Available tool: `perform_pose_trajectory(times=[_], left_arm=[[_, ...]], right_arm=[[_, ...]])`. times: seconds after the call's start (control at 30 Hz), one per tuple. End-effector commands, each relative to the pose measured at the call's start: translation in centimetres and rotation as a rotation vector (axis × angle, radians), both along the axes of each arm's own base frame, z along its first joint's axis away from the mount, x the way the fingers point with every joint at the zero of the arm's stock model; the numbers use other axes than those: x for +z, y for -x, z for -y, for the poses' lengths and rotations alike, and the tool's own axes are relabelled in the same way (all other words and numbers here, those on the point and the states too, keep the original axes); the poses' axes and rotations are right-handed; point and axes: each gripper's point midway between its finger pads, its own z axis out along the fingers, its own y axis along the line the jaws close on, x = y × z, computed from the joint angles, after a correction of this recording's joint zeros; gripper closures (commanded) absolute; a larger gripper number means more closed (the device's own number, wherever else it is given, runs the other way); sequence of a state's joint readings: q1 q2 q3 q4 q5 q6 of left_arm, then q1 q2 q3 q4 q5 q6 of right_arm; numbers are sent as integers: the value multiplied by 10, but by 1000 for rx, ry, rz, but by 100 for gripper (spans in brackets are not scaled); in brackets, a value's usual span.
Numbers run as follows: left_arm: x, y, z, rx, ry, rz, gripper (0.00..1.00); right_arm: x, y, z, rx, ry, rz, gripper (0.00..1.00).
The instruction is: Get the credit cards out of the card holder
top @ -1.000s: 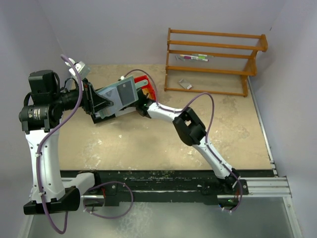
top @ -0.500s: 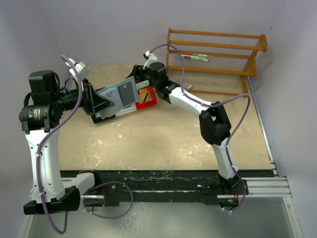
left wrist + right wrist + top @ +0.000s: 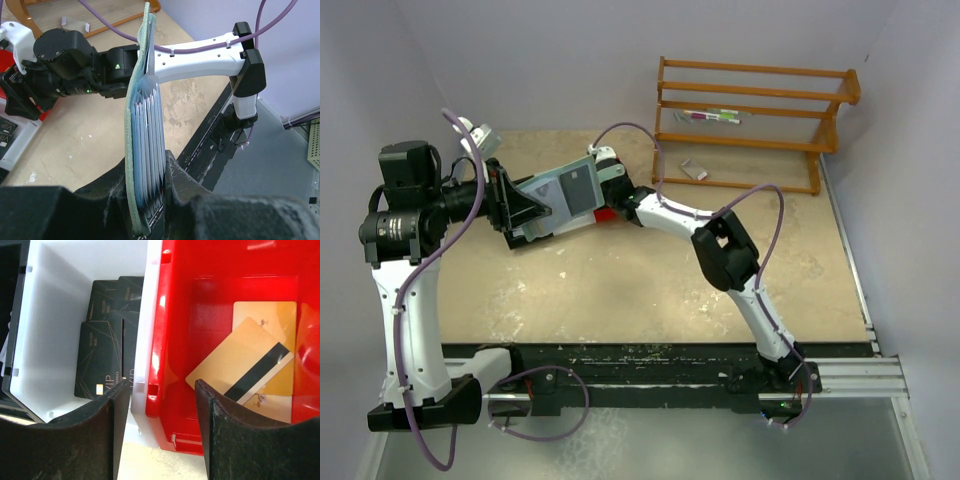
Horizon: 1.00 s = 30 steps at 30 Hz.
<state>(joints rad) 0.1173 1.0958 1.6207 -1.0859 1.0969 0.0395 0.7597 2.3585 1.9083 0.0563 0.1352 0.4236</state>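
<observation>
Right gripper back beside the card holder at 10 o'clock, we see it spread, empty, over red bin, left gripper clamping card holder, credit cards inside, rack at 1 o'clock, beige table

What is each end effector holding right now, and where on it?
Left end effector clamps the card holder by one end, credit cards inside. Right end effector holds nothing, open above the red bin.

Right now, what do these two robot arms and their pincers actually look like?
Both the left arm and right arm have white tubular links with chunky black joint housings. Thin purple cables loop along them. The left gripper and right gripper have two matte black fingers each.
</observation>
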Motion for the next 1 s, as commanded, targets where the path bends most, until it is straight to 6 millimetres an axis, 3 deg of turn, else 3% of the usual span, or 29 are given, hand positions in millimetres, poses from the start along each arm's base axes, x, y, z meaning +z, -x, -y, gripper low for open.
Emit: perform_pose_trajectory(times=[0.0, 0.1, 0.37, 0.63, 0.87, 0.97], left_arm=[[17, 7, 5, -46, 26, 52, 87], [18, 8, 6, -50, 29, 55, 87], [19, 8, 7, -65, 32, 59, 87], [16, 13, 11, -103, 78, 10, 87], [9, 22, 18, -169, 142, -58, 87], [5, 25, 19, -190, 156, -78, 87]], right_arm=[[43, -15, -5, -18, -13, 100, 46], [30, -12, -5, -30, 27, 92, 56], [16, 14, 18, -139, 48, 38, 100], [3, 64, 77, -326, 19, -88, 100], [0, 99, 109, -374, -21, -144, 100], [14, 110, 103, -299, -57, -158, 83]])
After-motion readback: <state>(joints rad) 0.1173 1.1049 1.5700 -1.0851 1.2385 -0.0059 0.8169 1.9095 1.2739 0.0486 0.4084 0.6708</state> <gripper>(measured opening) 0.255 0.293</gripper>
